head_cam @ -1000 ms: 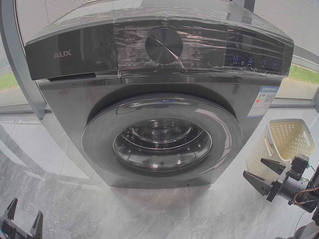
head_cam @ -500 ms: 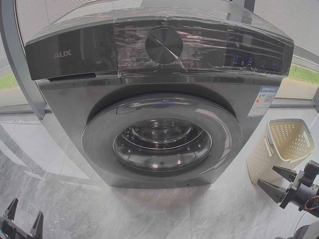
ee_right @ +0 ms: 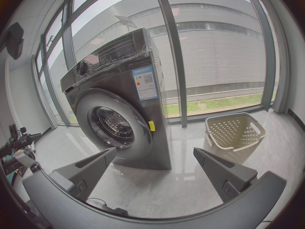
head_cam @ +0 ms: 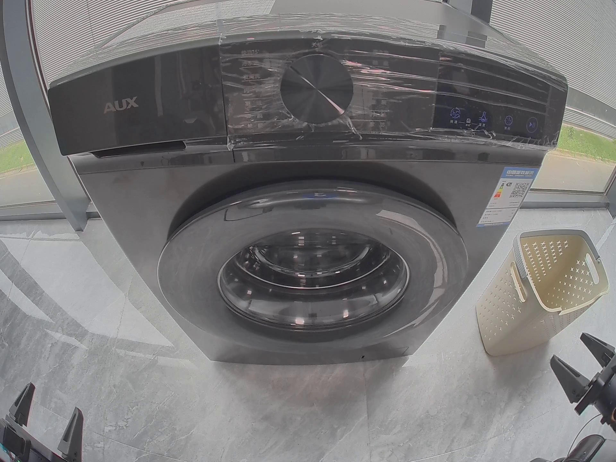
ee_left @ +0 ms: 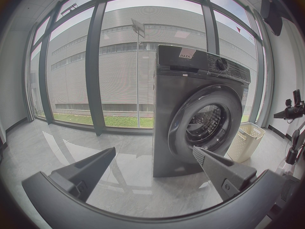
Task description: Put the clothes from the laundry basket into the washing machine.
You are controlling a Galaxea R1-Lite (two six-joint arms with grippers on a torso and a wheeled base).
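Note:
A grey front-loading washing machine (head_cam: 308, 181) stands before me with its round door (head_cam: 313, 271) shut; the drum behind the glass looks bare. It also appears as the washing machine (ee_left: 197, 112) in the left wrist view and the washing machine (ee_right: 120, 108) in the right wrist view. To its right on the floor stands a cream perforated laundry basket (head_cam: 545, 290), with no clothes visible inside; the same basket (ee_right: 235, 131) and basket (ee_left: 246, 142) look bare from the wrists. My right gripper (head_cam: 587, 364) hangs open at the lower right, just in front of the basket. My left gripper (head_cam: 46, 413) is open at the lower left.
Grey marble-pattern floor (head_cam: 128, 354) spreads around the machine. Tall window panes and dark frames (ee_left: 95, 64) stand close behind it.
My right gripper has drawn back to the right and down, away from the basket front toward the picture's edge. The left gripper has stayed put.

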